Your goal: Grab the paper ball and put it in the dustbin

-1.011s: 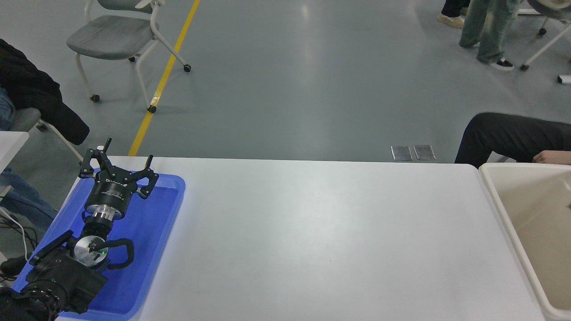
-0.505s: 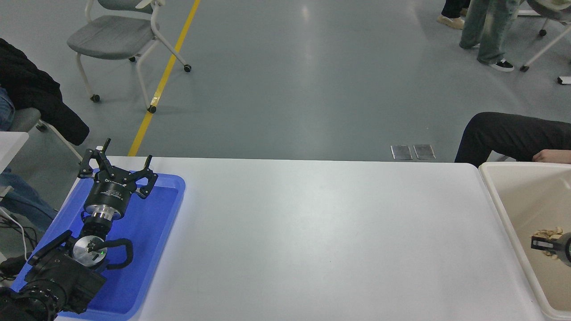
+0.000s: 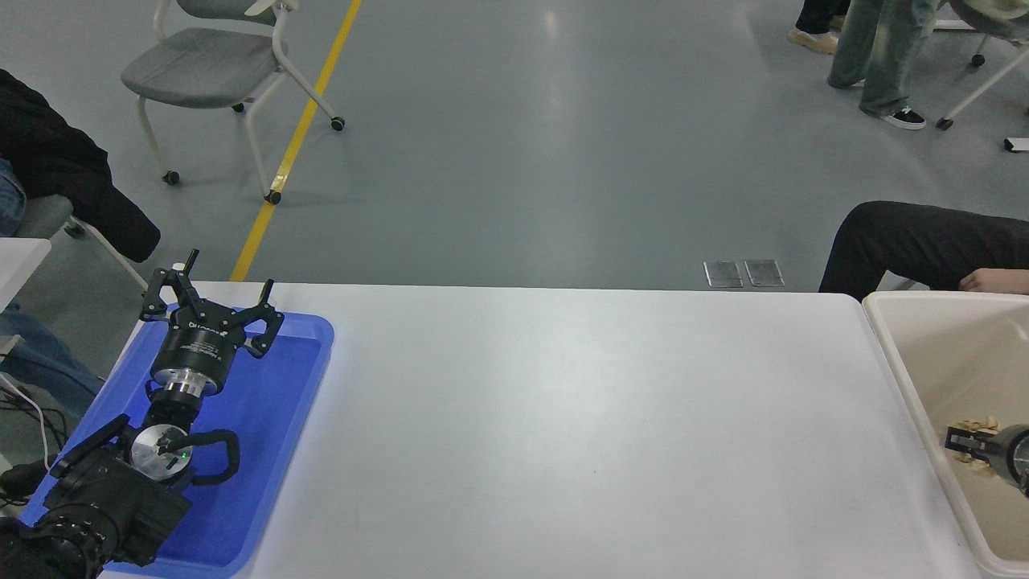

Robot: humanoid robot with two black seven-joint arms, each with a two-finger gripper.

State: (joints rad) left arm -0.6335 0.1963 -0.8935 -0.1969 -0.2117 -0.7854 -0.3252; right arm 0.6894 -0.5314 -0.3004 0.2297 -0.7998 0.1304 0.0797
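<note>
I see the paper ball (image 3: 974,426) as tan scraps showing around the right gripper (image 3: 961,444), whose fingers are letting it go inside the dustbin (image 3: 884,338) at the desk's (image 3: 563,418) right end. My left gripper (image 3: 211,299) sits parked over the blue tray (image 3: 281,418) at the lower left, fingers spread wide. A person's hand (image 3: 995,280) rests just behind the dustbin's far rim.

Bare table (image 3: 563,418) between tray (image 3: 309,378), dustbin (image 3: 884,338)
</note>
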